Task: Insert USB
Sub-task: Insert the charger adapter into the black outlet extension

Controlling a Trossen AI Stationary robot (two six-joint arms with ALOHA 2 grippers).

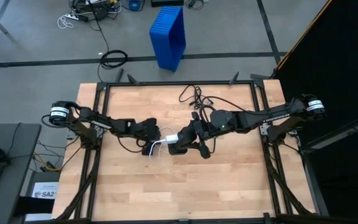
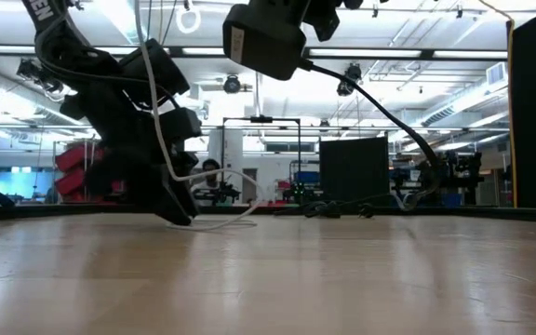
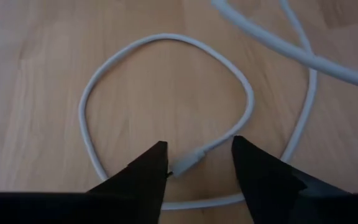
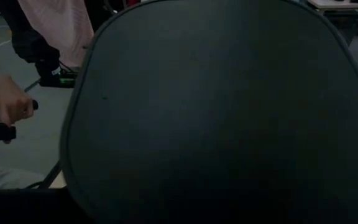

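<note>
High view: left gripper low over the table just left of centre, nose down on the USB, whose white loops lie on the wood between the two arms. Left wrist view: fingers parted, straddling the small plug end, which lies flat on the board, nearer the finger at 9 o'clock. Nothing held by the left gripper yet.

Right gripper at 3 o'clock of the loops, holding the white box up off the table; its white cord hangs down to the loops. Right wrist view is filled by the box's shaded face; a person's hand shows beyond.

Risks, as judged:
- Plug sits off-centre; closing could nip it askew or push it away.
- Flat plug on wood: fingertips may scrape the board and miss.
- Stiff loops could twist the plug when lifted, spoiling line-up with the box's port.
</note>
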